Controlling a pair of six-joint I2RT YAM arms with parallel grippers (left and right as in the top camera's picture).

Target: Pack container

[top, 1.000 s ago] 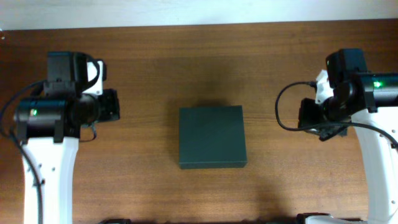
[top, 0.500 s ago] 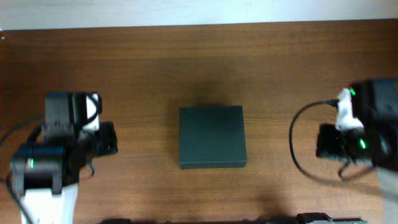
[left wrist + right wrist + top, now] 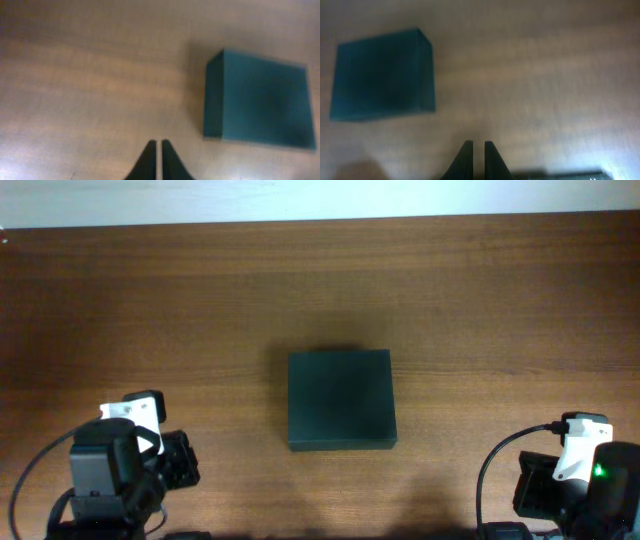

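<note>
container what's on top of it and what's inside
Nothing lies on top of the container; its flat dark top is bare. It is closed, so whatever is inside cannot be seen.

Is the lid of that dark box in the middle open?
No, seen from overhead the container shows one flat, closed top with no flap raised.

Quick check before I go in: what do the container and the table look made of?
Container: rigid card or plastic by its look, matte dark green; crisp edges, no glare. Table: wood or wood-look laminate, brown streaky grain, faint sheen.
</note>
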